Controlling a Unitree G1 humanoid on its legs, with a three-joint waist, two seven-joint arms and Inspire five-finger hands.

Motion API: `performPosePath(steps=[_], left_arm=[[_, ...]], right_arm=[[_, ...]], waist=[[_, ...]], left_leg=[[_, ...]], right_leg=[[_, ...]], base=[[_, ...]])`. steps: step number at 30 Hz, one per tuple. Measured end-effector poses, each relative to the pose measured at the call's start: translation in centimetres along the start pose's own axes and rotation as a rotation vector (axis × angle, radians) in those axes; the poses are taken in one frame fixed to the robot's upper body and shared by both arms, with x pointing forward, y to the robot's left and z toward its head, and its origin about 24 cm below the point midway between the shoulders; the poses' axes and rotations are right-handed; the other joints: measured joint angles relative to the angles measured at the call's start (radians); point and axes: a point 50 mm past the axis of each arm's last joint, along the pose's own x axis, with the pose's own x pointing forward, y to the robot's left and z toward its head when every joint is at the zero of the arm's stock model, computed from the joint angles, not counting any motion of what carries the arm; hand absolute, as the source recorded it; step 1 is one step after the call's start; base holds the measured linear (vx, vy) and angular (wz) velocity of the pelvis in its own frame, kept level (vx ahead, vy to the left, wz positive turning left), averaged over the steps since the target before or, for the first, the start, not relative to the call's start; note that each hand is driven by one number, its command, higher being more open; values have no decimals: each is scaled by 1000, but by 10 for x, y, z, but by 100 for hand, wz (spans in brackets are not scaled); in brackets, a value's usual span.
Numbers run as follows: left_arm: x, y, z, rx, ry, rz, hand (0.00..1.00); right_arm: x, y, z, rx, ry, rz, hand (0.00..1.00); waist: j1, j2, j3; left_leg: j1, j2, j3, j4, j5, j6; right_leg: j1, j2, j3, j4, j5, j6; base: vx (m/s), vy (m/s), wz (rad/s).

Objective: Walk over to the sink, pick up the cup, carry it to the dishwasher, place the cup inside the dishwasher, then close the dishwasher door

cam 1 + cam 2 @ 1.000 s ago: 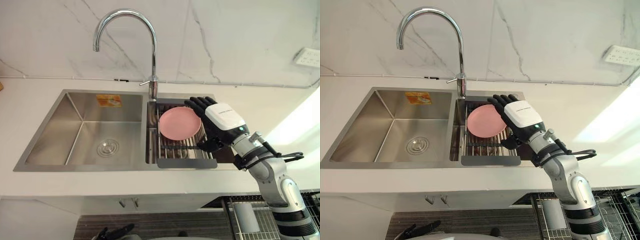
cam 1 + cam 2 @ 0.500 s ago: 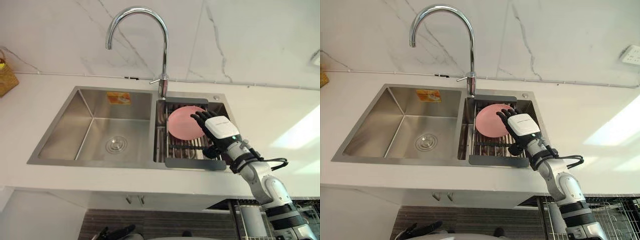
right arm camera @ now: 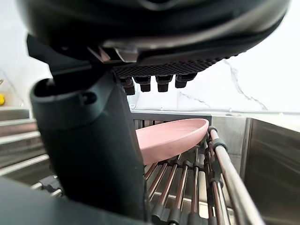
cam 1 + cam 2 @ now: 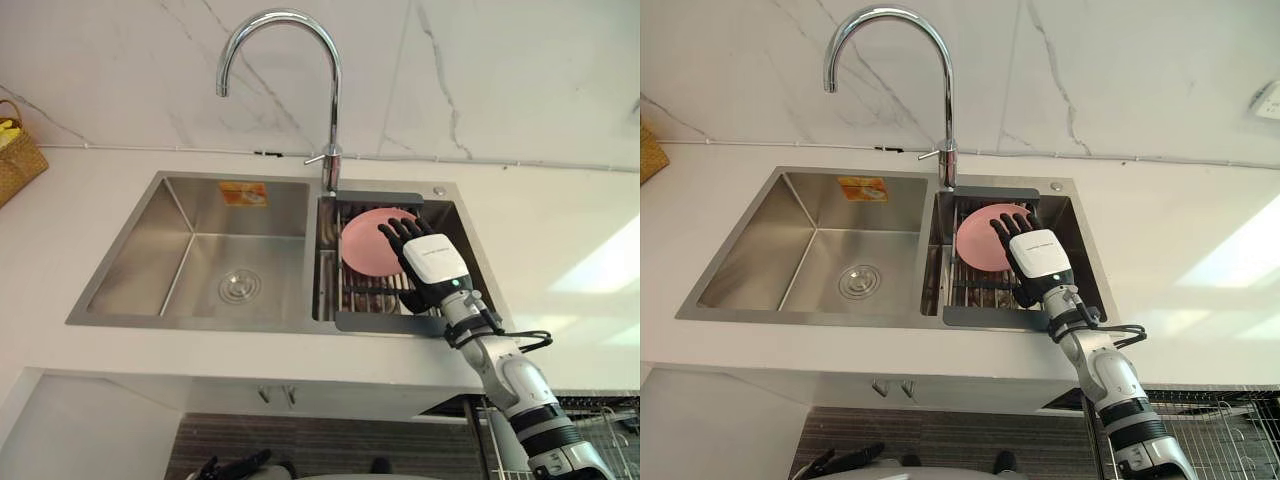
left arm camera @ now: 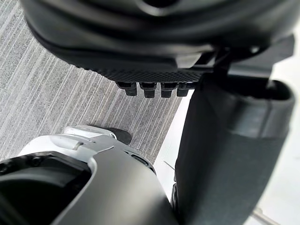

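Robot at the sink: its right hand hovers over the drying rack in the right basin, fingers straight and released, holding nothing. What leans there is a pink plate, not a cup. A clean pick-up likely means sliding the fingers behind the rim, pressing the thumb to the face, then lifting clear of the bars. The left hand hangs low, fingers relaxed. Count: one plate, one rack, one faucet, two basins, one wicker basket on the table.

Pink plate, silver sink, grey-veined white wall.
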Motion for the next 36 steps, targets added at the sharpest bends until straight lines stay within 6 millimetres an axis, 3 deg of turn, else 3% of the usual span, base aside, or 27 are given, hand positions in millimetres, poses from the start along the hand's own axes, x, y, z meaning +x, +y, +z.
performPosePath(steps=[14, 15, 30, 36], left_arm=[[1, 0, -1, -1, -3, 7, 100], [1, 1, -1, -1, -3, 7, 100], [2, 1, 1, -1, -15, 9, 100], [1, 2, 1, -2, -23, 10, 100]], right_arm=[[19, 2, 7, -77, -14, -10, 100], [21, 2, 7, -80, -16, -8, 0], [38, 3, -4, -219, 17, 15, 0], [38, 1, -13, -259, 34, 3, 0]], waist=[[-1, -3, 2], [-1, -3, 3], [14, -7, 3], [21, -7, 3]], left_leg=[[8, -14, -18, -48, 40, 5], [9, -14, -18, -51, 42, 4], [5, -10, -49, -81, 74, -13], [2, -10, -52, -82, 79, -6]], right_leg=[[-3, -12, -20, 0, 3, 4], [-3, -12, -20, 0, 2, 4], [-2, -11, -57, 0, -8, -3], [-6, -10, -60, 0, 0, -2]], base=[[-42, -1, 4], [-53, -10, 3], [-44, -7, 6], [24, 2, 1]])
